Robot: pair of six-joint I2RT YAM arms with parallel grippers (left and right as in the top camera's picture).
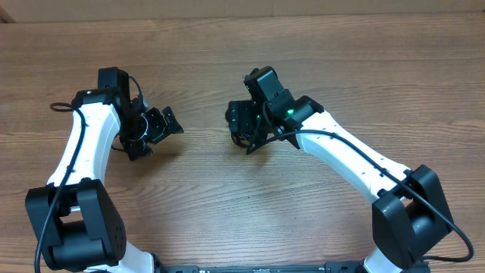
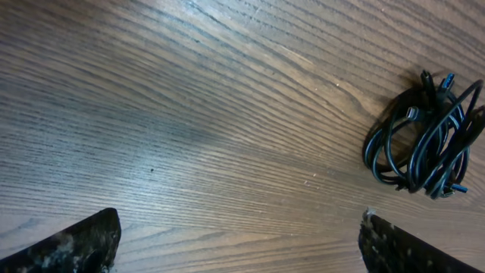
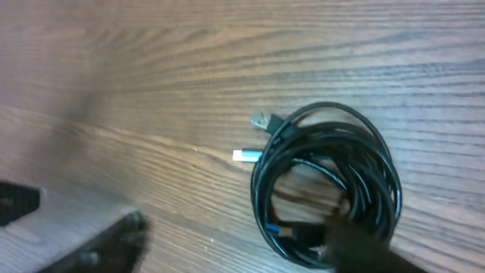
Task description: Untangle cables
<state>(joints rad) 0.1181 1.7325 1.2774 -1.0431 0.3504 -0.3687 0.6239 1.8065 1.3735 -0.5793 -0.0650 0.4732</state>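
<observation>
**Cables in one bunch under my right gripper**

The cables (image 3: 333, 129) lie on the wooden table (image 1: 341, 61) in one small round bunch. They are thin and black and go round and round like a ring. Two ends poke out on the side of the ring. One is a silver plug (image 3: 261, 120) and the other is a pale plug (image 3: 246, 155) just below it. Both lie flat on the wood.

My right gripper (image 3: 242, 231) hangs right over the bunch. From the camera up top I can hardly see the cables, because the gripper covers them. In the right wrist camera its two fingers are apart. One finger (image 3: 98, 246) is off to the side with bare wood between it and the ring. The other finger (image 3: 364, 254) is a dark blur over the bottom edge of the ring. It may be touching the cords there, but the picture is too fuzzy for me to be sure. Nothing is pinched between the two fingers.

My left gripper (image 2: 236, 227) is off to the left, well apart from the bunch. Its fingers (image 2: 76, 243) are spread wide and hold nothing, with only bare wood between them. In its camera the bunch sits far over at the right edge
</observation>
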